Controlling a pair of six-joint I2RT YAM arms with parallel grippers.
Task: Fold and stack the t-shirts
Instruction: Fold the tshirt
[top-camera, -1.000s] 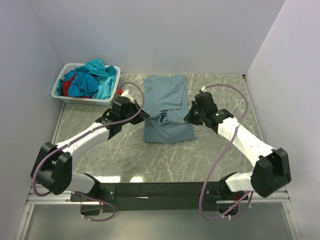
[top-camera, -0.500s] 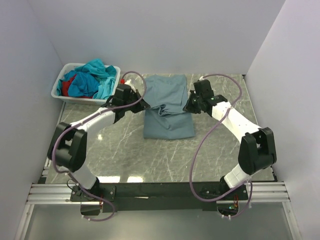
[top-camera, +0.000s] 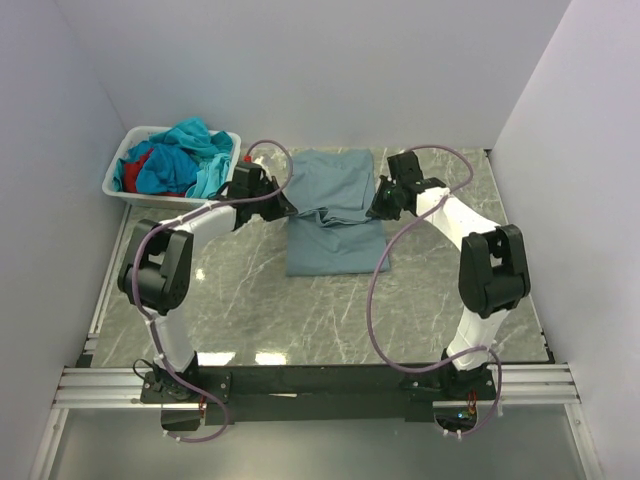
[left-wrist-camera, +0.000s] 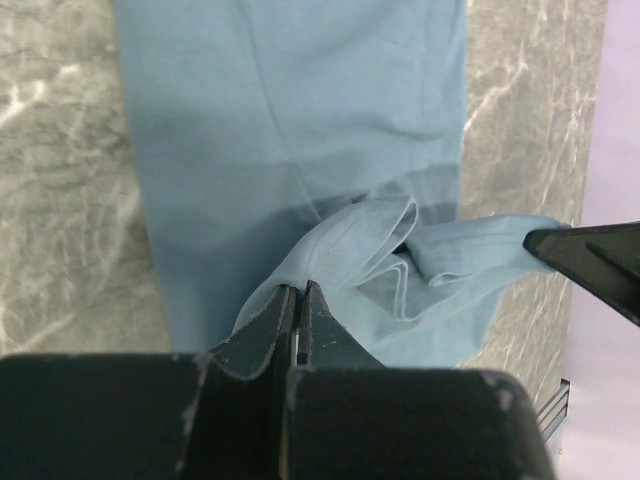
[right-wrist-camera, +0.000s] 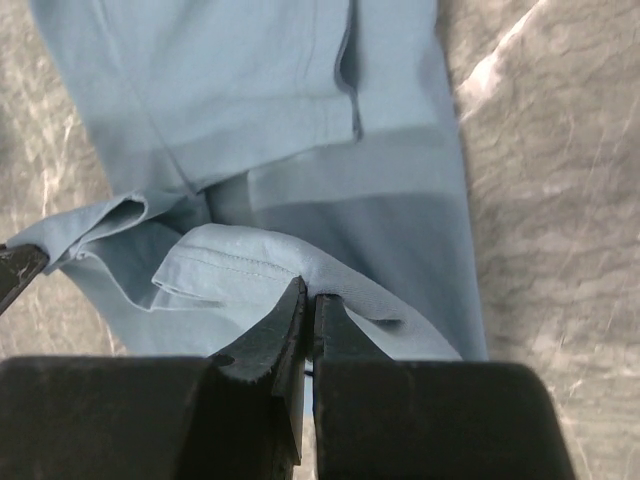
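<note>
The grey-blue t-shirt (top-camera: 335, 235) lies on the counter (top-camera: 300, 310), in the far half of the surface and between the two arms, with its long axis running from near to far. The left tool (left-wrist-camera: 298, 292) is pressed together on a fold of cloth at the shirt's left edge. The right tool (right-wrist-camera: 308, 292) is pressed together on a matching fold at the right edge. Both pinched folds are held above the flat part of the shirt. Between the two tools the cloth hangs in loose, rumpled layers with a stitched hem showing, and this slack rests over the middle of the shirt. The parts of the shirt on the near and far sides of the fold lie smooth on the counter. A white basket (top-camera: 170, 200) stands at the far left corner of the counter, just beside the left arm's wrist. It holds a heap of teal, blue and red t-shirts (top-camera: 180, 160).
</note>
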